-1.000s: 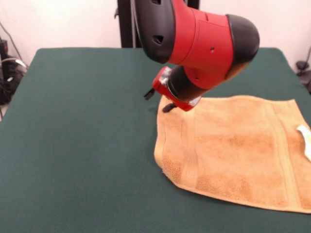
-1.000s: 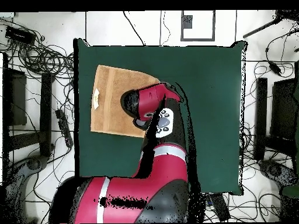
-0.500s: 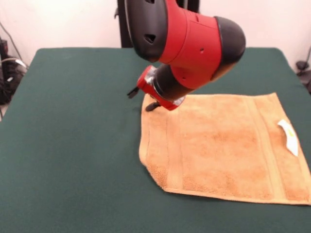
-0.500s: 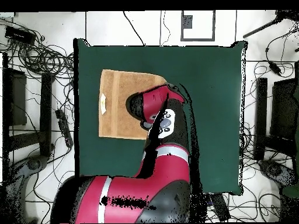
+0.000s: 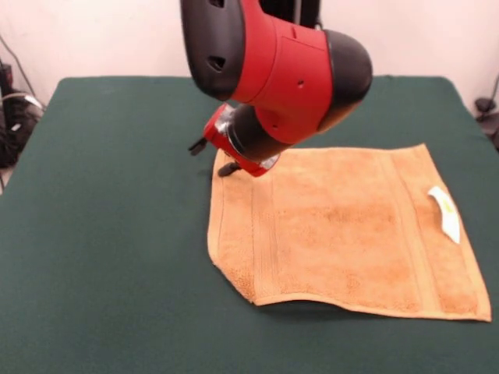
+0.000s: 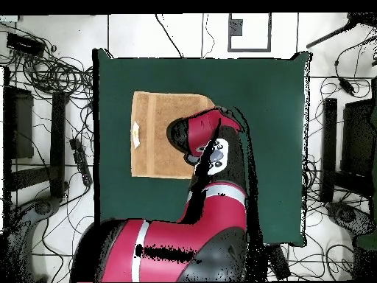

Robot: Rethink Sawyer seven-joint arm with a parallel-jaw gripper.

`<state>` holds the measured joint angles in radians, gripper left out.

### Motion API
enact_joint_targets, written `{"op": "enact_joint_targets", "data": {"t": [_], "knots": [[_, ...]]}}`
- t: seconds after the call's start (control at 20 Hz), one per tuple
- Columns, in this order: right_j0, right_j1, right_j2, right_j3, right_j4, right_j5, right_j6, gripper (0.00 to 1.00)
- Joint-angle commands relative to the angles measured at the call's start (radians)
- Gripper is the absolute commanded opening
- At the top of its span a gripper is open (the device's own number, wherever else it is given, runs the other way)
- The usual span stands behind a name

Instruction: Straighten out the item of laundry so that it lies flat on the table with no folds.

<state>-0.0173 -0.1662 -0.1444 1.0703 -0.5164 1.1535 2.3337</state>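
Observation:
The orange-tan towel (image 5: pixel 343 226) lies spread on the right half of the green table (image 5: pixel 101 218), its white tag (image 5: pixel 446 212) near the right edge. Stripe bands run near its left and right edges. The near left corner is cut off at a slant and the near edge casts a shadow. My gripper (image 5: pixel 211 157) sits at the towel's far left corner, wide open, low over the table. In the overhead view the towel (image 6: pixel 158 133) lies on the left of the table (image 6: pixel 265 110) and the arm hides the gripper.
The bulky red and black arm (image 5: pixel 273 70) hangs over the towel's far left part. The black pedestal (image 5: pixel 308 12) stands behind the table. Cables and equipment (image 6: pixel 44 74) lie on the floor around the table.
The gripper has moved left in the front view with the towel's corner, dragging the whole towel left. The towel's right edge and tag have come fully into the picture.

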Motion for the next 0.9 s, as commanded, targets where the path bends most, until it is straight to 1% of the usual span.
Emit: {"op": "enact_joint_targets", "data": {"t": [0.05, 0.45, 0.9], "knots": [[-0.043, 0.190, 0.013, 0.089, -0.130, -0.135, -0.088, 1.00], [-0.043, 0.200, 0.001, 0.072, -0.135, -0.133, -0.073, 1.00], [-0.042, 0.203, -0.016, 0.077, -0.144, -0.137, -0.066, 1.00]]}}
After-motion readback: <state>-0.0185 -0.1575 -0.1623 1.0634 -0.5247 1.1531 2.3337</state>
